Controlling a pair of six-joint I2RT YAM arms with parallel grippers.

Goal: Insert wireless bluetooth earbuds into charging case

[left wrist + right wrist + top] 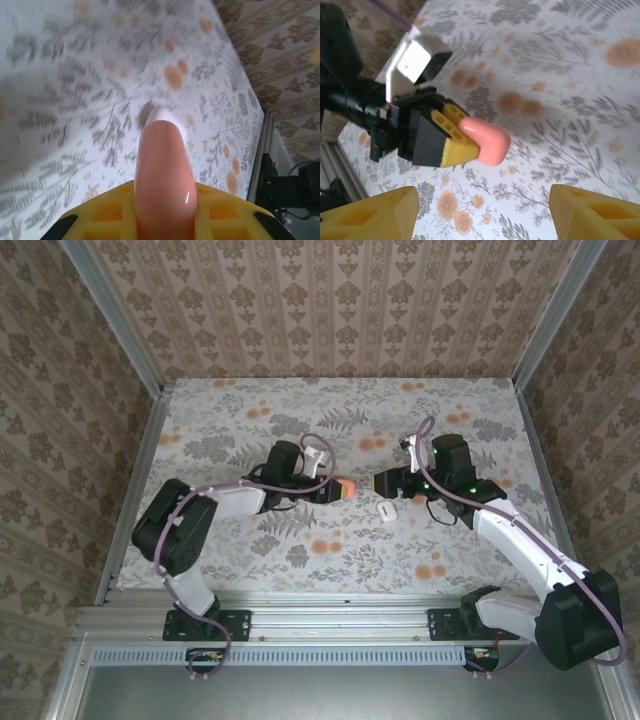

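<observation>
My left gripper is shut on a coral-pink charging case and holds it just above the middle of the table. In the left wrist view the case sticks out from between the yellow fingers. My right gripper faces it from the right, a short gap away. It is open, its yellow fingertips wide apart with nothing between them. In the right wrist view the case juts from the left gripper's fingers. A small white rounded piece lies on the cloth below the right gripper. The earbuds are out of view.
A floral cloth covers the table. Patterned walls and aluminium posts close it in at the left, back and right. The white piece lies just past the pink case's tip. The right arm's dark body stands at the right edge.
</observation>
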